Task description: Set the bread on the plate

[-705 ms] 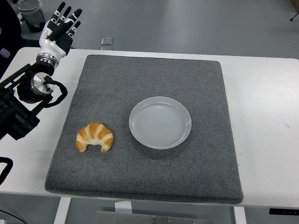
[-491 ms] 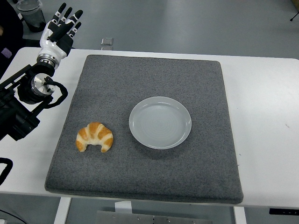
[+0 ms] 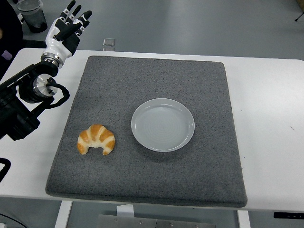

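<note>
Croissant point(image 3: 96, 139) on mat point(image 3: 152, 85) left of plate point(image 3: 163, 124), apart; mat on table point(image 3: 266, 95).

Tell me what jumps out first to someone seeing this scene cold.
A golden croissant lies alone at the near-left of a grey mat, apart from an empty pale plate near the mat's centre. At the far-left corner of the white table, the left hand is raised with spread fingers, holding nothing.

My rig: two arms, the left one black with a white-and-black five-fingered hand.
I see the left hand point(image 3: 66, 29) with white shell, black fingers with pale joint bands, silver wrist ring, round metal joint cap, and looped black cable on the left arm point(image 3: 21, 107).
</note>
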